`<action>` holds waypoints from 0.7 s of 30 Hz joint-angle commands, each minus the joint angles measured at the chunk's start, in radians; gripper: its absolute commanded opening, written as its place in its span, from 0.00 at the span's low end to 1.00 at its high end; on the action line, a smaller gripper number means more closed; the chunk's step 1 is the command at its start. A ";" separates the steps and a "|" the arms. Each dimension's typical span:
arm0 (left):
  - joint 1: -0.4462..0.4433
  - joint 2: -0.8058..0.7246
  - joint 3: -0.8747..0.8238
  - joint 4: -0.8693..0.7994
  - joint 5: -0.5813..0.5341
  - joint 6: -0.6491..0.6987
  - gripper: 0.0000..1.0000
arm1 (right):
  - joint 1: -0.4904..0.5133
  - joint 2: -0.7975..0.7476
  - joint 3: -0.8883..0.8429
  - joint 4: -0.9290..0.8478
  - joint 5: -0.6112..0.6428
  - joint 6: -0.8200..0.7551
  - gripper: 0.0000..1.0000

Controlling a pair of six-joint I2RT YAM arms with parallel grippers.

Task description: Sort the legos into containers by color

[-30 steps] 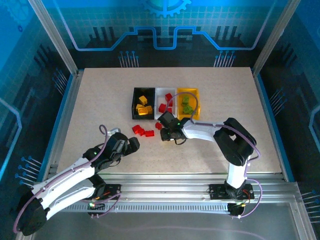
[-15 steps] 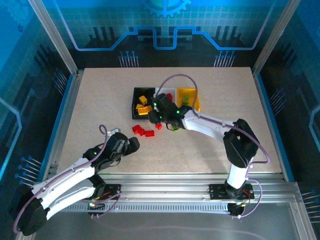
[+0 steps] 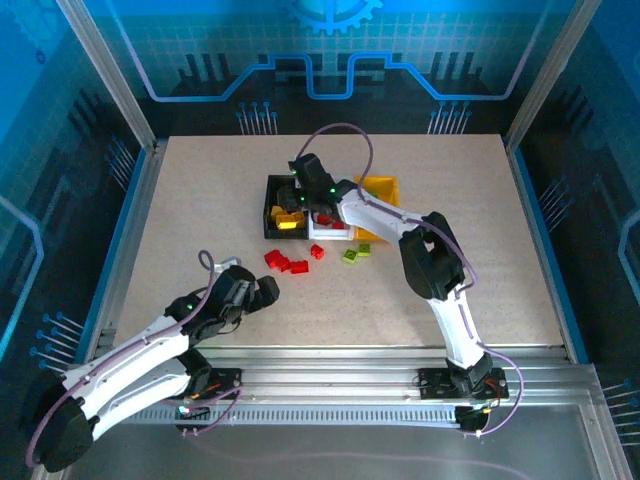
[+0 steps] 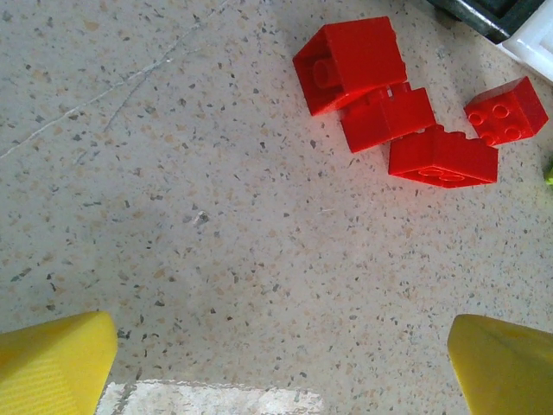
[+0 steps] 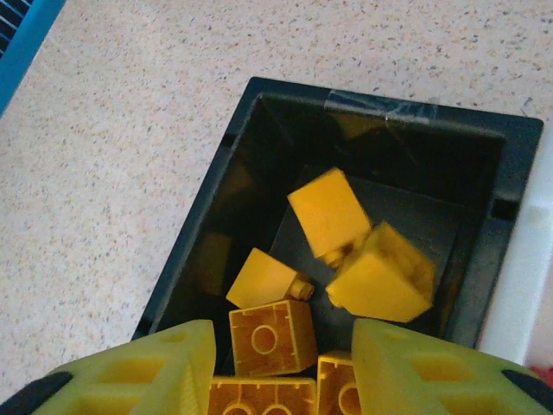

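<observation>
Right wrist view: the right gripper (image 5: 281,346) hangs over the black rectangular plastic bin (image 5: 510,173). Its yellow fingers (image 5: 155,363) stand partly apart with nothing clamped between them. Inside that bin lie several yellow-orange plastic building bricks (image 5: 328,212). One of them, near the right wall, is blurred.

Top external view: the white plastic bin (image 3: 330,235) sits against the black one, and the yellow-orange plastic bin (image 3: 388,188) comes next in the row. The right arm (image 3: 440,260) reaches across above the white bin, where a little red shows.

Loose on the speckled table (image 3: 200,190), in front of the bins, lie four red plastic bricks (image 3: 285,262) and two lime green plastic bricks (image 3: 355,253). The two groups lie apart.

Left wrist view: the left gripper (image 4: 281,346) is spread fully wide and holds nothing. It hovers above bare table, with the red bricks just ahead of it.
</observation>
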 commanded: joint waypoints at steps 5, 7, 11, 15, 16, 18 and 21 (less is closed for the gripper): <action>0.005 -0.015 0.006 -0.028 0.017 -0.009 0.99 | -0.002 0.017 0.087 0.022 -0.045 0.011 0.67; 0.005 -0.013 0.005 -0.023 0.016 -0.010 0.99 | -0.002 -0.018 0.055 0.036 -0.048 0.006 0.69; 0.003 0.001 0.022 -0.016 0.019 0.002 0.99 | 0.002 -0.118 -0.044 0.071 -0.058 -0.004 0.71; 0.005 0.037 0.068 -0.028 0.009 0.032 0.99 | 0.015 -0.255 -0.191 0.104 -0.069 -0.012 0.72; 0.006 0.049 0.080 -0.028 0.002 0.040 0.99 | 0.019 -0.295 -0.235 0.107 -0.066 -0.014 0.72; 0.008 0.073 0.102 -0.020 -0.003 0.055 0.99 | 0.030 -0.362 -0.313 0.099 -0.055 -0.015 0.72; 0.029 0.125 0.131 0.013 0.005 0.090 0.99 | 0.043 -0.456 -0.436 0.086 -0.041 -0.007 0.72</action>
